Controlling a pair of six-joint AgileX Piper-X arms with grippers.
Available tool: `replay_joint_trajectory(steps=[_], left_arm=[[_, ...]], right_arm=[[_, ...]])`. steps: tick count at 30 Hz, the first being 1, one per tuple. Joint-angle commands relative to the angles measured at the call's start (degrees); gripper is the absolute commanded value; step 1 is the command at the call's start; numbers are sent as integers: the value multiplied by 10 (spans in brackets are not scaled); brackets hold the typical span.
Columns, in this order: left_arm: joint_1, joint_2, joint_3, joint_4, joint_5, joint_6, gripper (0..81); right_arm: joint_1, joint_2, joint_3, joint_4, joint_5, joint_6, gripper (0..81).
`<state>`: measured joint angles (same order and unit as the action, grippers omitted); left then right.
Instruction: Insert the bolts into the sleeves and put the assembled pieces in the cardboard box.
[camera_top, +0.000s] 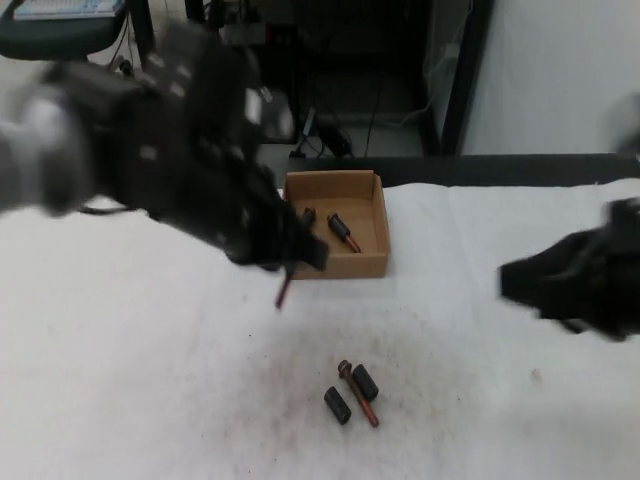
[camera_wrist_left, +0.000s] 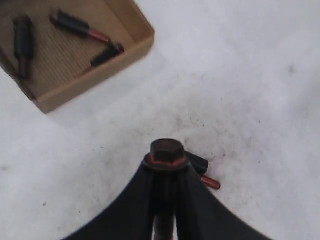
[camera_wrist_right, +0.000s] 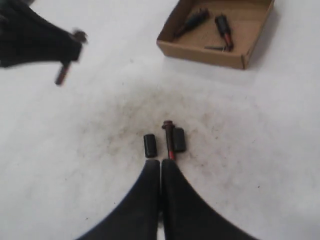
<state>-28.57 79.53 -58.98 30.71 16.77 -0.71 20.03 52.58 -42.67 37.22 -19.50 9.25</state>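
Observation:
My left gripper (camera_wrist_left: 166, 169) is shut on a copper-coloured bolt (camera_wrist_left: 166, 152) and holds it in the air, just in front of the cardboard box (camera_top: 372, 265). In the high view the bolt (camera_top: 283, 292) hangs below the left gripper (camera_top: 292, 256). On the cloth lie another bolt (camera_wrist_right: 169, 138) and two black sleeves (camera_wrist_right: 150, 145) (camera_wrist_right: 178, 139), one on each side of it. My right gripper (camera_wrist_right: 160, 168) is shut and holds nothing, well to the right of them. The box (camera_wrist_left: 95, 75) holds three assembled pieces (camera_wrist_left: 80, 26).
A white cloth (camera_top: 150, 380) with a dark smudge around the loose parts covers the bench. The right arm (camera_top: 575, 280) sits low at the right edge. Behind the bench are dark stands and cables.

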Motion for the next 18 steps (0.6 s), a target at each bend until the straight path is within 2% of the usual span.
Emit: replay_joint_trajectory(steps=[1,9,15,18], left_arm=[[13,-59,43,-37,7,-17,0],[71,-227,276,-277,113,-146,0],[111,-310,360,-436,111,-233,0],[126,-332,361,-442,111,-237,0]], right_arm=[[9,96,-27,-6,-28,-41,8],[72,295,-164,-6,25,-85,8],[109,434,-283,36,44,-120,1],[119,490,-325,61,44,-137,81]])
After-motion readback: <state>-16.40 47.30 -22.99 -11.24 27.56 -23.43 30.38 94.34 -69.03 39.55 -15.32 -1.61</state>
